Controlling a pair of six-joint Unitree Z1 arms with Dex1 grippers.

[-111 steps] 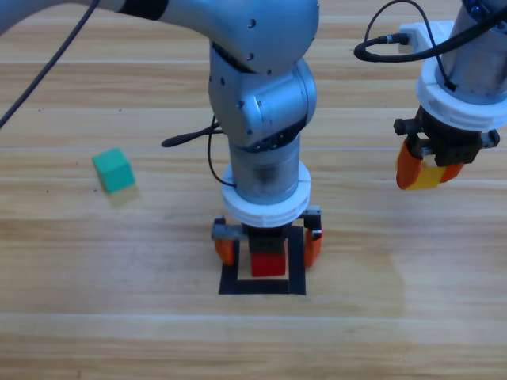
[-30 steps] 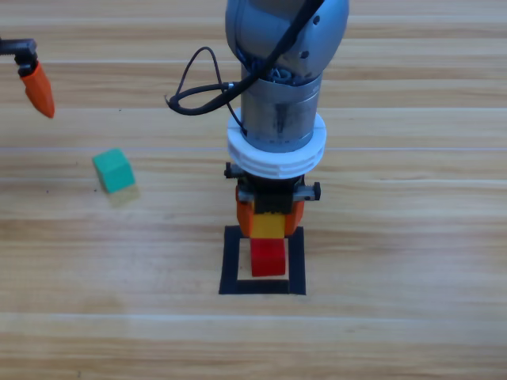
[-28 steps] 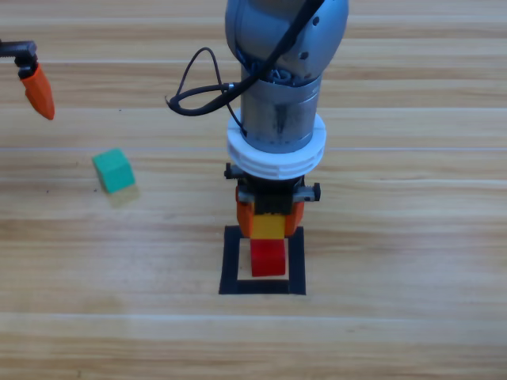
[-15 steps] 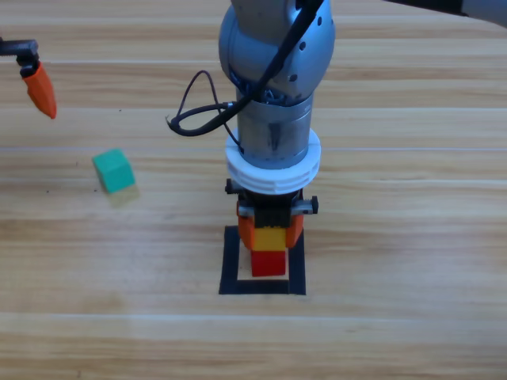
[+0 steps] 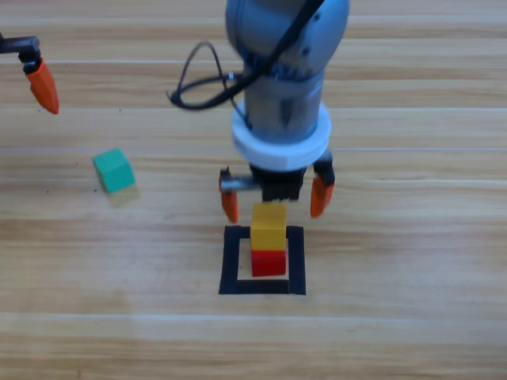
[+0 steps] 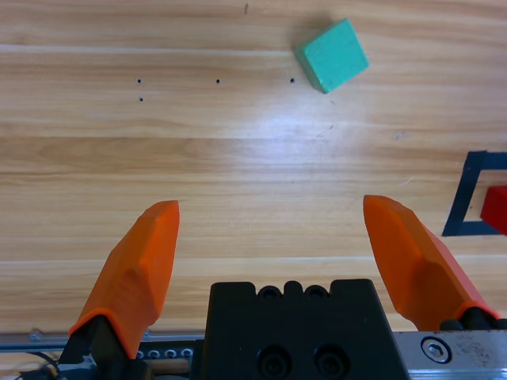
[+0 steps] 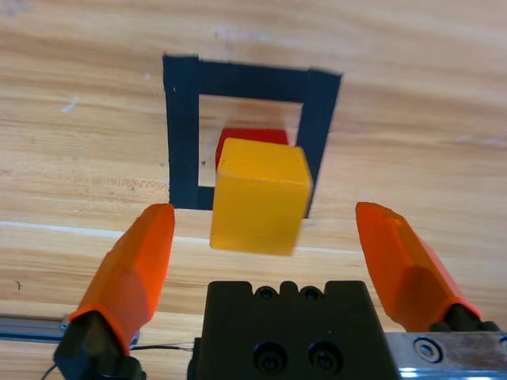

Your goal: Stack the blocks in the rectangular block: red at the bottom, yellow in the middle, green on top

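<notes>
Yellow cube point(image 5: 268, 226) sits on top of the red cube point(image 5: 268, 262), the pair standing inside the black tape square point(image 5: 230, 263) near the middle of the counter point(image 5: 412, 237). Seen from above, the red one shows only as a band below the yellow. In the right wrist view the yellow cube point(image 7: 259, 195) covers most of the red cube point(image 7: 249, 138), which peeks out behind its top edge, and the tape square point(image 7: 181, 134) frames both.

Right gripper point(image 5: 276, 198) hangs straight over the stack, at the square's 12 o'clock. Its jaws are spread wide, one orange tip on each side of the yellow cube and neither one touching it. The right wrist view shows the same from the right gripper point(image 7: 270, 234) itself: clear gaps of bare wood between each jaw and the cube.

Green cube point(image 5: 112, 170) lies by itself on the counter, well off toward 9 o'clock from the square and slightly turned against the wood grain. The left wrist view has the green cube point(image 6: 332, 55) near its top, with a corner of the tape square point(image 6: 469, 194) and a sliver of red point(image 6: 496, 210) at its right edge.

Left gripper point(image 6: 273, 261) waits far out around 10 o'clock, where only one orange tip shows at the counter's edge from above. Its jaws are wide apart with nothing in them.
</notes>
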